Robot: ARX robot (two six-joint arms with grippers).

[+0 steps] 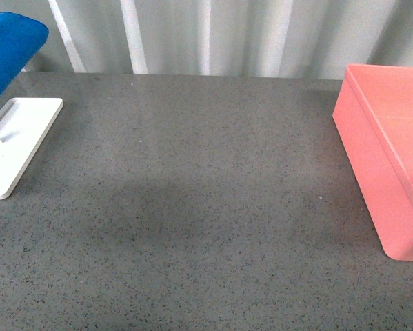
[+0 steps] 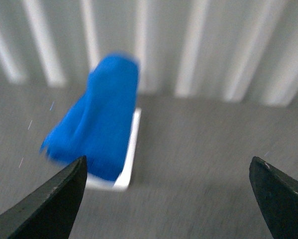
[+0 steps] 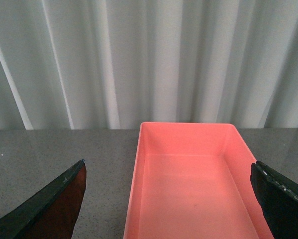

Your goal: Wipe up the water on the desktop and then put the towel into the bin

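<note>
Towel (image 2: 101, 119) vertical over white stand (image 1: 20, 141)

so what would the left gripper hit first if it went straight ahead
Likely the towel on the white stand, which lies in line with one finger of the open left gripper. Between them only bare desktop shows. Blurred view, so depth is unclear.

blue towel (image 1: 6, 52) hung draped at far left | salmon-pink bin (image 1: 380, 172) stood upright at far right | table (image 1: 192, 207) was speckled dark grey
</note>
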